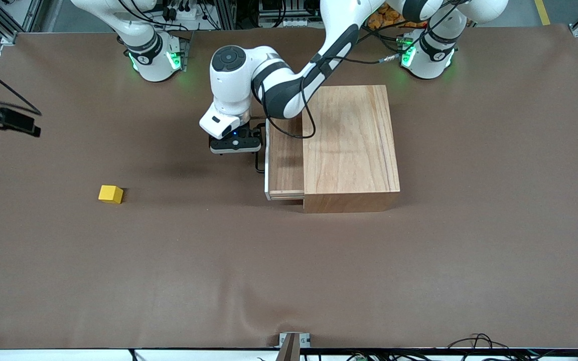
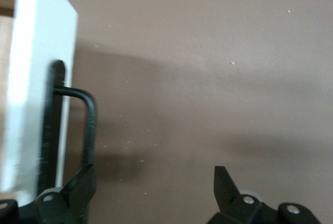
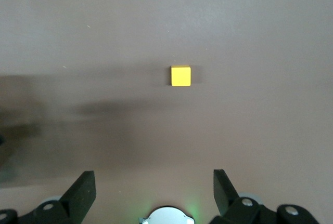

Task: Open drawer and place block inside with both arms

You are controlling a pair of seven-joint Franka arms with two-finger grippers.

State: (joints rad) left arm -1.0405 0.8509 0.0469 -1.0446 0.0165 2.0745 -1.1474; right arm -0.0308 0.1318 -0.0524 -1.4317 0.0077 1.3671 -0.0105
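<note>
The light wood box [image 1: 351, 145] stands mid-table with its drawer [image 1: 285, 155] slid partly out toward the right arm's end. The drawer's white front panel [image 1: 267, 165] carries a thin black loop handle [image 1: 259, 161]. My left gripper [image 1: 235, 146] hangs just in front of that panel. In the left wrist view it [image 2: 153, 187] is open, with one of its fingers [image 2: 78, 190] lined up with the handle [image 2: 91, 125] and nothing between the jaws. The yellow block [image 1: 111, 194] lies on the table toward the right arm's end. My right gripper [image 3: 153, 190] is open and empty high above the table, with the block [image 3: 180, 76] in its view.
A brown cloth [image 1: 289, 260] covers the table. The left arm's black cable [image 1: 289, 131] drapes over the open drawer. My right gripper [image 1: 3, 121] juts in at the table's edge at the right arm's end. A small metal clamp [image 1: 294, 341] sits at the nearest edge.
</note>
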